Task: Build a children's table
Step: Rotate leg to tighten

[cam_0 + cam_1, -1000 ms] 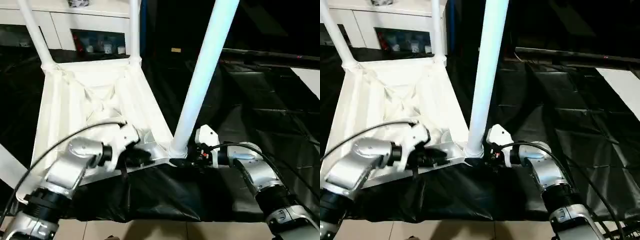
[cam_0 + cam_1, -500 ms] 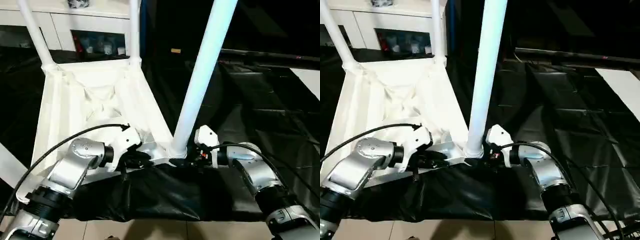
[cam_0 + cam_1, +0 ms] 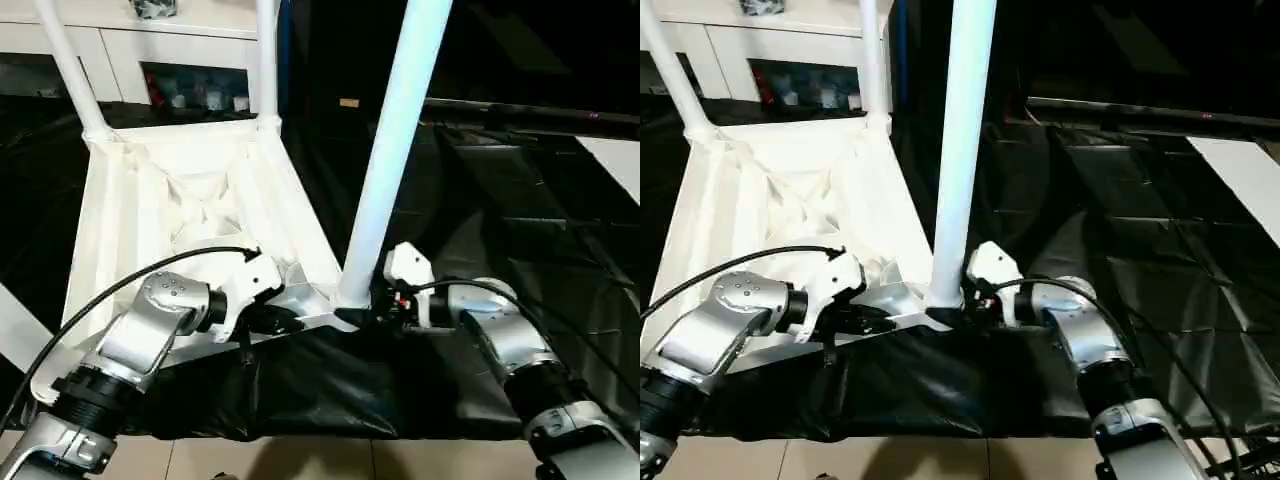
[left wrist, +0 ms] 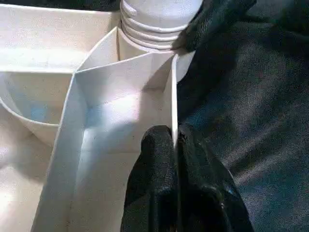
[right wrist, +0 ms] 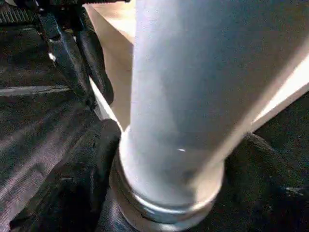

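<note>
The white table top (image 3: 130,210) lies upside down on black cloth, its X-ribs facing up. Two legs (image 3: 68,70) (image 3: 266,60) stand in the far corner sockets. A third leg (image 3: 390,150) rises from the near right corner, leaning slightly right. My right gripper (image 3: 368,312) is shut around that leg's base (image 5: 169,159), one finger (image 5: 82,179) on each side. My left gripper (image 4: 176,145) is shut on the thin front rim (image 4: 171,92) of the table top, just left of that corner.
A white cabinet (image 3: 180,40) with glass doors stands behind the table top. Black cloth (image 3: 500,200) covers the floor to the right. A slanted white piece (image 3: 15,340) crosses the left edge. Pale floor tiles (image 3: 300,460) show at the front.
My left gripper has closed onto the front rim. The near right leg has tipped to a more upright stand, and the right gripper has tightened around its base.
</note>
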Available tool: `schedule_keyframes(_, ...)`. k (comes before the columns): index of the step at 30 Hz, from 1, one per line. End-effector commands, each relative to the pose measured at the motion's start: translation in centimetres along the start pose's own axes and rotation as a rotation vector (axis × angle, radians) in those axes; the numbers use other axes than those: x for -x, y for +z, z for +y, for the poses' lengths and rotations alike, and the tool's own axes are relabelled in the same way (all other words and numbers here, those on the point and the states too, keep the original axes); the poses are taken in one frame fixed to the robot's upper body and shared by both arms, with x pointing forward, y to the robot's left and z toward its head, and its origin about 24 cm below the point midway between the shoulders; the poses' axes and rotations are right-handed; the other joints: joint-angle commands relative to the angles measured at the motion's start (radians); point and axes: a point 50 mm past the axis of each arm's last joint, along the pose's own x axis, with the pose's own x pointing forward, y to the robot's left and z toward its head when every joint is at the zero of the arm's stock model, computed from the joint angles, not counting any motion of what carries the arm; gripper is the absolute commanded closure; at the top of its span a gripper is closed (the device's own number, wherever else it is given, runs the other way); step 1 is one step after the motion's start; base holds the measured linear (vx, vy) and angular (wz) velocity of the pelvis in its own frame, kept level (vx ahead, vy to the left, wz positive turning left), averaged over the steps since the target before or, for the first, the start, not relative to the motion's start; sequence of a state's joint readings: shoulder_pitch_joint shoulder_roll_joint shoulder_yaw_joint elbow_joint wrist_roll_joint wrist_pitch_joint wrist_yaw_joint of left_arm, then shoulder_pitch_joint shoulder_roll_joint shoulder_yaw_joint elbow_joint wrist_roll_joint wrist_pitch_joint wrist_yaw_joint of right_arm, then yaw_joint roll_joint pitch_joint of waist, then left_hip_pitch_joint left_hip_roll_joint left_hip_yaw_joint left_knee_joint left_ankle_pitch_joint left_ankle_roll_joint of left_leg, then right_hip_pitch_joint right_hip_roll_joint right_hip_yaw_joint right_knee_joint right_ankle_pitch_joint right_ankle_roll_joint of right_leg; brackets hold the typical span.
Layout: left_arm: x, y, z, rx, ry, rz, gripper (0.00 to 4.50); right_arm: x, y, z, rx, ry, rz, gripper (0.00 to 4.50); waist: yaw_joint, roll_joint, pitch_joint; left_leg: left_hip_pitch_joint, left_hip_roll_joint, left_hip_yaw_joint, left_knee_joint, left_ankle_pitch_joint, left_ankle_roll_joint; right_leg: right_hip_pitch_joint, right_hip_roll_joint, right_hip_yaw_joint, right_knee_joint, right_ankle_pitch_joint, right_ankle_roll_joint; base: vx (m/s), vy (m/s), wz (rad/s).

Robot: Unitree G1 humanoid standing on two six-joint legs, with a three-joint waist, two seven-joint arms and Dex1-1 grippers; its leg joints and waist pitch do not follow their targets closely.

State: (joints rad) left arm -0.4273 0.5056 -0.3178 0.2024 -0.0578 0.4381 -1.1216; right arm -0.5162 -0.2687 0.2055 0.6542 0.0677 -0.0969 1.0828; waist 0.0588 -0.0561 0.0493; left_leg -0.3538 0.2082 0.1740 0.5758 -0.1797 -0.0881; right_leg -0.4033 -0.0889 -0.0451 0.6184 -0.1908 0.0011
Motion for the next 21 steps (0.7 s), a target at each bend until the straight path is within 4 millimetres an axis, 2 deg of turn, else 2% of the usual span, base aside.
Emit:
schedule_keyframes(1, -0.3, -1.2, -0.2, 0.034, -0.022, 0.055, 4.5, 0.1, 0.4, -0.5, 0.004, -0.001, -0.001, 1.4, 0.002, 0.009, -0.058, 0.003, 0.015, 0.003, -0.066, -0.243, 0.016, 0.045, -0.035, 0.032, -0.073, -0.217, -0.217, 0.0, 0.0, 0.0)
schedule_keyframes(4, -0.3, -1.2, -0.2, 0.033, -0.019, 0.057, 4.5, 0.1, 0.4, -0.4, 0.01, 0.005, 0.004, 1.68, 0.001, 0.009, -0.058, 0.002, 0.015, 0.003, -0.065, -0.236, 0.019, 0.045, -0.035, 0.032, -0.072, -0.203, -0.221, 0.0, 0.0, 0.0)
schedule_keyframes(15, -0.6, -1.2, 0.0, 0.022, 0.031, 0.047, 4.5, -0.1, 0.0, -0.2, 0.0, -0.006, 0.016, 1.78, 0.002, 0.007, -0.057, 0.002, 0.015, 0.002, -0.067, -0.254, 0.015, 0.044, -0.036, 0.032, -0.076, -0.238, -0.21, 0.0, 0.0, 0.0)
schedule_keyframes(17, -1.1, -0.9, 0.2, 0.02, 0.076, 0.025, 4.5, -0.3, -0.3, -0.3, -0.013, -0.057, 0.032, 1.78, 0.001, 0.005, -0.055, 0.002, 0.016, 0.003, -0.068, -0.255, 0.011, 0.043, -0.036, 0.032, -0.078, -0.252, -0.204, 0.0, 0.0, 0.0)
schedule_keyframes(18, -2.0, -0.3, 0.4, 0.019, 0.137, -0.007, 4.5, -0.7, -0.9, -0.7, -0.032, -0.169, 0.053, 1.78, 0.0, 0.005, -0.05, 0.003, 0.015, 0.002, -0.071, -0.274, -0.001, 0.038, -0.036, 0.032, -0.084, -0.303, -0.192, 0.0, 0.0, 0.0)
schedule_keyframes(21, -4.4, 1.3, 0.4, 0.06, 0.257, -0.091, 4.5, -2.2, -1.9, -0.7, -0.103, -0.387, 0.076, 1.78, -0.003, 0.003, -0.051, 0.006, 0.012, 0.0, -0.071, -0.305, -0.022, 0.036, -0.038, 0.031, -0.093, -0.398, -0.155, 0.0, 0.0, 0.0)
